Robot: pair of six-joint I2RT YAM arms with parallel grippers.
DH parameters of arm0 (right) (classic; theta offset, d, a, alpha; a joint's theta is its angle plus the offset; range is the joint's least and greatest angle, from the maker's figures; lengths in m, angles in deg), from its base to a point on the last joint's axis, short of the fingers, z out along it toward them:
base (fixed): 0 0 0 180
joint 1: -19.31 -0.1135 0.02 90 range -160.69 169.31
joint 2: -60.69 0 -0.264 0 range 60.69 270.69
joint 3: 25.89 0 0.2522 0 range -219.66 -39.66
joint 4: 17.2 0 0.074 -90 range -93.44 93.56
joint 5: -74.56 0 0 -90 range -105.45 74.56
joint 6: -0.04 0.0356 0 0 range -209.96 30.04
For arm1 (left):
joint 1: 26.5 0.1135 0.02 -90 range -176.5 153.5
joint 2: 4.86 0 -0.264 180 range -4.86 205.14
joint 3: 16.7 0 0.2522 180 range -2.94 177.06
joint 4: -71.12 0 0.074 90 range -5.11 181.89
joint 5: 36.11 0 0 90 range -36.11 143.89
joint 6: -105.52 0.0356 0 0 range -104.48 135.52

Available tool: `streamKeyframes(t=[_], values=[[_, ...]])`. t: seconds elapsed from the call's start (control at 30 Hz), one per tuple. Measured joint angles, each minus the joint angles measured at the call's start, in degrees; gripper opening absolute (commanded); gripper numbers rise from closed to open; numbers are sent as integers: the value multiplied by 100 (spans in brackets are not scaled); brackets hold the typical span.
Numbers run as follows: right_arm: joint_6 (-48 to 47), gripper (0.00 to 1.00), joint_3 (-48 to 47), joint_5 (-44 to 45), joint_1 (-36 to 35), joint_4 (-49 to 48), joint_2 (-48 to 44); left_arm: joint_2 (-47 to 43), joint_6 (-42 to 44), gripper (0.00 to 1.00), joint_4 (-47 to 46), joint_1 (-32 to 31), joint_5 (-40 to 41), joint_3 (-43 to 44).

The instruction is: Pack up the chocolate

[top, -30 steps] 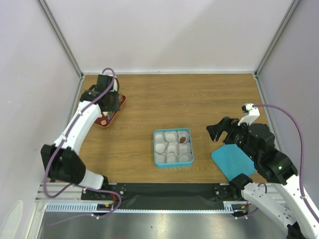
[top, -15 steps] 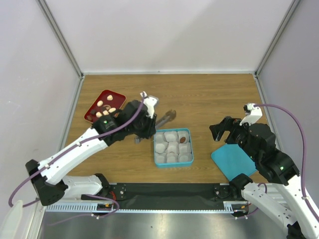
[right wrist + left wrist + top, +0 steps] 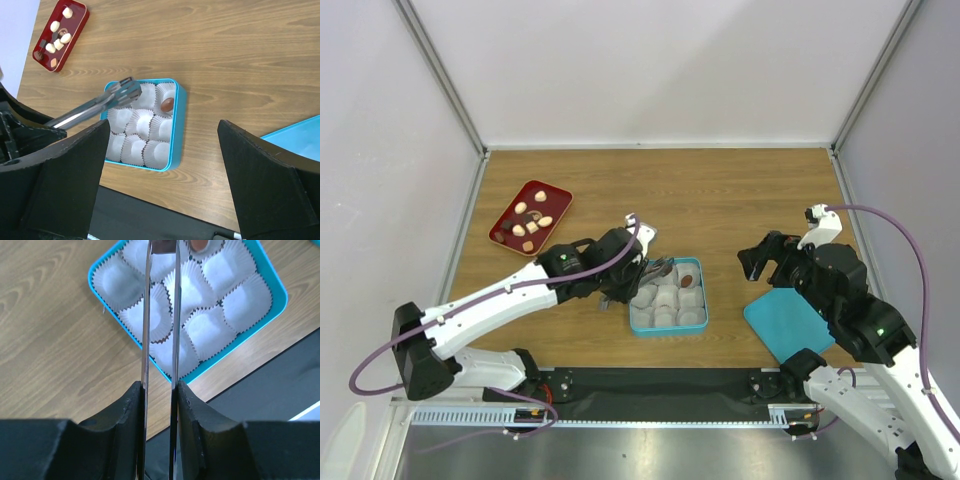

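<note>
My left gripper point(image 3: 628, 276) is shut on thin metal tongs point(image 3: 655, 268), whose two blades point(image 3: 147, 315) reach out over the blue box point(image 3: 705, 300) of white paper cups. The tongs' tips point(image 3: 131, 90) hover above the box's back row; whether they pinch anything I cannot tell. One dark brown chocolate point(image 3: 167, 104) sits in the back right cup point(image 3: 688, 279). Several cream and brown chocolates point(image 3: 532, 222) lie on the red tray point(image 3: 556, 192) at the back left. My right gripper point(image 3: 760, 262) hangs open to the right of the box, holding nothing.
A teal lid point(image 3: 785, 322) lies flat on the table under my right arm, its corner showing in the right wrist view point(image 3: 300, 132). A black strip point(image 3: 660, 380) runs along the table's near edge. Grey walls close in both sides and the back.
My left arm has swung from the red tray at the back left across to the blue box, carrying the tongs. The right arm has barely moved.
</note>
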Motion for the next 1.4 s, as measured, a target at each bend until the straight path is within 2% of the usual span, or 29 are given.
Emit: streamKeyframes(t=[0.7,1.4], values=[[52,95,-2,-2,0,4,-48,420,13,40,-162,-76,149,-52],[50,95,-20,17,0,63,-149,546,11,45,74,-120,188,295]])
